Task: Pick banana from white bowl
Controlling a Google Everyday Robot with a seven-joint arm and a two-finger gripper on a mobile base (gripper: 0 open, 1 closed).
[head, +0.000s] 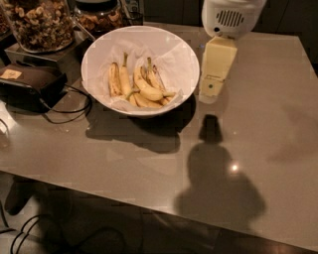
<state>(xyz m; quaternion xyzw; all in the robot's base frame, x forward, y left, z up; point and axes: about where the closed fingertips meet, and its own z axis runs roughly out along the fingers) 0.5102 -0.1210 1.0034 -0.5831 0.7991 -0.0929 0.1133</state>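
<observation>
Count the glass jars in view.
2. One clear glass jar of mixed nuts at top left; the other glass jar right of it, behind the round white bowl. Others may be off-frame. The cream gripper hangs beside the bowl's right rim.

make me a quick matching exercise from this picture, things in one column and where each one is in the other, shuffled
1 banana
2 gripper
3 jar of nuts
4 black box

a left edge, cables beside it
b just right of the white bowl
c top left corner
d inside the white bowl

Pairs: 1-d, 2-b, 3-c, 4-a
</observation>
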